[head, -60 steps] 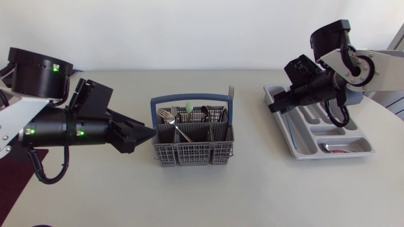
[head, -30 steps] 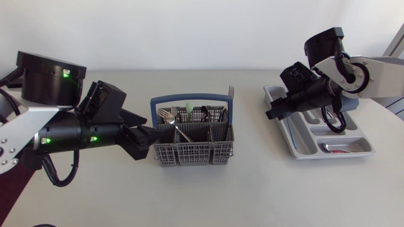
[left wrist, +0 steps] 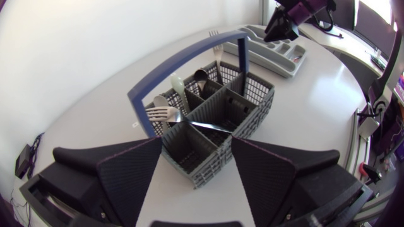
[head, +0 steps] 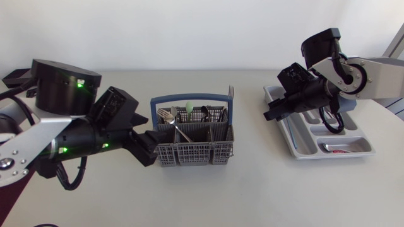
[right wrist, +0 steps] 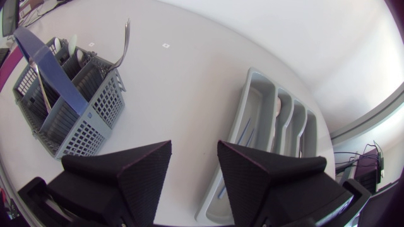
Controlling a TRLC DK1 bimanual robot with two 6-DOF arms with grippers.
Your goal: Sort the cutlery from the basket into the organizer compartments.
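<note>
The grey cutlery basket (head: pixel 190 151) with a blue handle (head: pixel 189 98) stands mid-table and holds several forks and spoons. A fork (left wrist: pixel 165 115) lies slanted across its compartments, and another fork (head: pixel 231 94) stands upright at its far right corner. My left gripper (head: pixel 151 140) is at the basket's left front corner, open. In the left wrist view that corner (left wrist: pixel 201 171) sits between and below the spread fingers (left wrist: pixel 136 167). The grey organizer (head: pixel 295 146) lies at the right. My right gripper (head: pixel 270 114) hovers open and empty by the organizer's left edge.
A utensil with a red part (head: pixel 338 150) lies in the organizer's front compartment. A pale green handle (head: pixel 189 106) sticks up at the back of the basket. Bare table lies between the basket and the organizer (right wrist: pixel 252 120).
My left gripper has shifted slightly and turned at the basket's corner, and its fingers have spread wider. The right gripper has shifted slightly left.
</note>
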